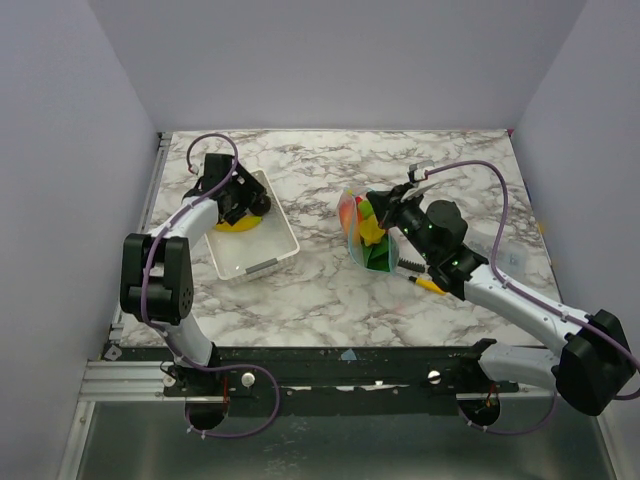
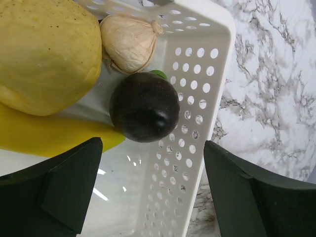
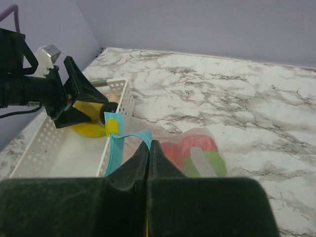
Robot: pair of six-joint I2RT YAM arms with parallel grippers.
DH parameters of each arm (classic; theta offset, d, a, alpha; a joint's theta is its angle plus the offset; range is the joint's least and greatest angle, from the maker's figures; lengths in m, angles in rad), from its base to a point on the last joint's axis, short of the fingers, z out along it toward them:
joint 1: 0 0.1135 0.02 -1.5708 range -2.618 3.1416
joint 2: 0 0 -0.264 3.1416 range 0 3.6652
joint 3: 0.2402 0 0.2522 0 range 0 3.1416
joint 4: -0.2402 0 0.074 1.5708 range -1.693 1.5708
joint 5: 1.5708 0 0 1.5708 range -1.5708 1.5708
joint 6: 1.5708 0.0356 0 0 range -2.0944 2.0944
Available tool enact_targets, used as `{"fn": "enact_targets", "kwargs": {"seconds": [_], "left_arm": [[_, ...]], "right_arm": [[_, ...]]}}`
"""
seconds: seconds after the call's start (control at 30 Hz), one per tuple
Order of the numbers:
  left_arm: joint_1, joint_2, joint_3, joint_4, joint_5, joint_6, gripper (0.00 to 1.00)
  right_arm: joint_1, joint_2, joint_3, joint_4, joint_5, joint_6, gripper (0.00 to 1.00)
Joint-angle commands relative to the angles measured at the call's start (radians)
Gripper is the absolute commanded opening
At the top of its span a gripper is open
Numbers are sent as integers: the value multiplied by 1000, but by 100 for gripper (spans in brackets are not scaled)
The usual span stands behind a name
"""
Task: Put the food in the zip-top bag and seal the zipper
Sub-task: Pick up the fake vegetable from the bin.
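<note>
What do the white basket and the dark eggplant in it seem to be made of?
The basket looks like rigid white plastic, smooth, with rows of moulded round holes. The eggplant is probably glossy plastic: its dark skin shows soft highlights.

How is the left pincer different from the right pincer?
The left pincer is wide open; the right pincer is shut on the blue zipper. The left pincer hangs over the white basket; the right pincer is at the zip-top bag. Both are black.
</note>
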State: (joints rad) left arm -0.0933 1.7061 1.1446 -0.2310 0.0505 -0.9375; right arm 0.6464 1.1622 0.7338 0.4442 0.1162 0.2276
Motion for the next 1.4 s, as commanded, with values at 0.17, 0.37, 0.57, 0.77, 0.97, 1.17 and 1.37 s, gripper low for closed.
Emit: {"fn": "enact_targets", "kwargs": {"seconds": [0.17, 0.37, 0.57, 0.77, 0.97, 1.17, 1.37], "left_arm": [[1, 88, 39, 27, 26, -98, 79], [-7, 102, 63, 24, -36, -132, 78], [-18, 101, 64, -4, -89, -213, 78], [-27, 111, 82, -65, -86, -309, 77], [-38, 84, 25, -26, -146, -424, 77], [-53, 103, 45, -12, -206, -457, 76], [-60, 116, 51, 19, -238, -490, 68]], "right_arm": [[4, 10, 1, 45, -13, -4, 1], [4, 17, 5, 41, -18, -4, 1], [4, 10, 3, 41, -16, -5, 1], [4, 5, 2, 41, -13, -5, 1], [3, 0, 1, 42, -16, -3, 1], [4, -5, -1, 42, -20, -1, 1], [4, -5, -1, 43, -18, -3, 1]]}}
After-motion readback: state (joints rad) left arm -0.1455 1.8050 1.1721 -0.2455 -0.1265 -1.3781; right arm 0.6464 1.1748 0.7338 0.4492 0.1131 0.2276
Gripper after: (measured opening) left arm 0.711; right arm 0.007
